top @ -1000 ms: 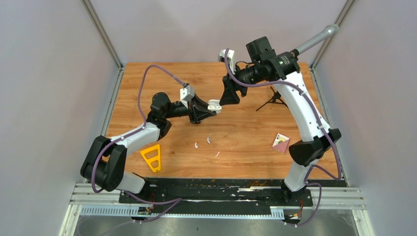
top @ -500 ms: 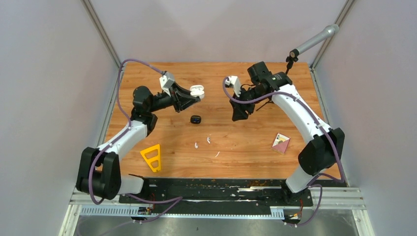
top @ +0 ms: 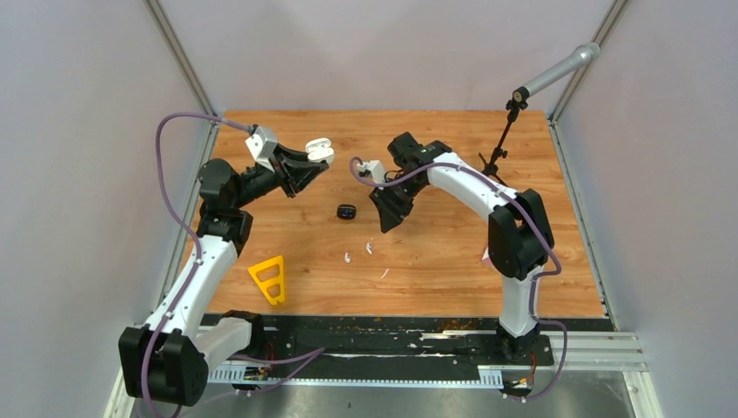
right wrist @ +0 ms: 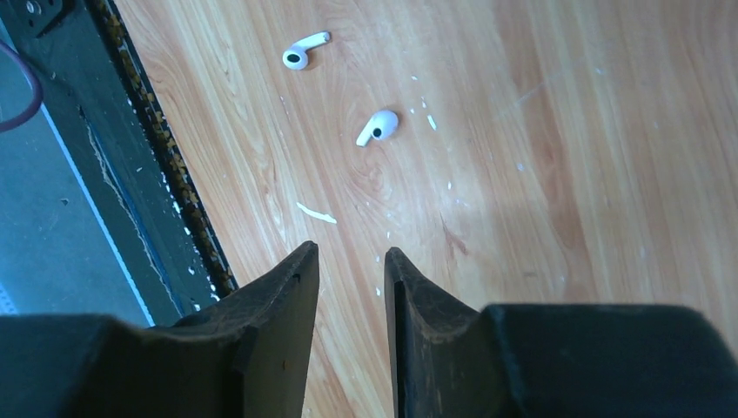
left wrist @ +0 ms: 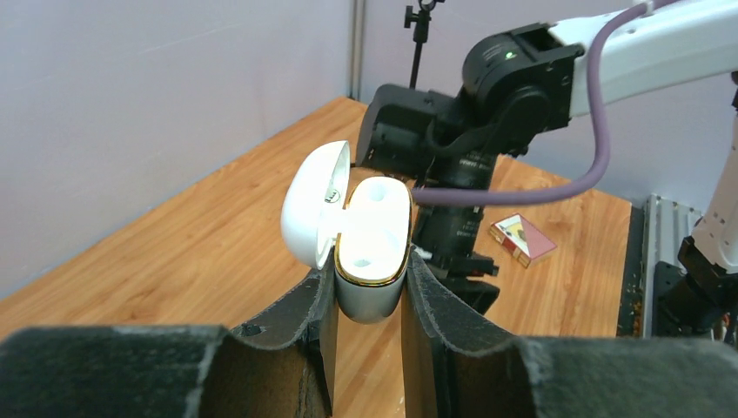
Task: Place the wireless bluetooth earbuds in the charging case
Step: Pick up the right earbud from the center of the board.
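Two white earbuds lay apart on the wooden desk (top: 435,261), a little left of the middle of its near edge: the left earbud (top: 347,258) and the right earbud (top: 369,248). A thin white sliver (top: 384,273) lay closer to that edge. A small black case (top: 346,212) sat near the desk's centre. Your right gripper (top: 385,222) hung beside the black case, pointing down, its jaws slightly apart with nothing between them. Your left gripper (left wrist: 365,287) was raised over the far left part of the desk, clamped on the body of a white charging case (left wrist: 370,252). The case's lid was swung open and both wells were empty. A yellow triangle (top: 270,279) lay near the near left corner.
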Motion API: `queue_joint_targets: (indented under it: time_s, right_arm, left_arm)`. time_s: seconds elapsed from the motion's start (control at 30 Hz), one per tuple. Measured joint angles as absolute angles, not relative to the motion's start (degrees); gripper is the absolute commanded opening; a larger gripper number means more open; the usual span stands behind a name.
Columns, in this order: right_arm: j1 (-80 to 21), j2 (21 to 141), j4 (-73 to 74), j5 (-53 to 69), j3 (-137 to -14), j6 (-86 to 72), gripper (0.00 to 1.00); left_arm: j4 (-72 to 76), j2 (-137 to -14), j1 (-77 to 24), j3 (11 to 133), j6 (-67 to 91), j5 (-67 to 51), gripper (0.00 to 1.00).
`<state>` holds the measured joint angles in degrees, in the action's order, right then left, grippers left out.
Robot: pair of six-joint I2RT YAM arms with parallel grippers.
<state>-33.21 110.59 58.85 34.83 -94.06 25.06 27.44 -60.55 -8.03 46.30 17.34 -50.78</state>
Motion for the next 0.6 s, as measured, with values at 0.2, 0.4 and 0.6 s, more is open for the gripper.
queue_joint_targets:
  time_s: [0.2, 0.4, 0.6]
  right_arm:
    - [-37.8, 114.8, 58.6, 34.8, -97.3, 35.5, 0.34]
    - [-41.8, 115.0, 53.2, 31.4, -96.6, 46.0, 0.32]
    - [-41.7, 121.6, 55.4, 29.9, -104.2, 42.6, 0.33]
  left_arm:
    - [24.0, -56.7, -7.3, 46.1, 15.9, -49.7, 0.00]
    - [22.0, -56.1, -6.1, 46.1, 15.2, -48.7, 0.00]
    - [21.1, -56.2, -5.8, 46.1, 15.0, -48.3, 0.00]
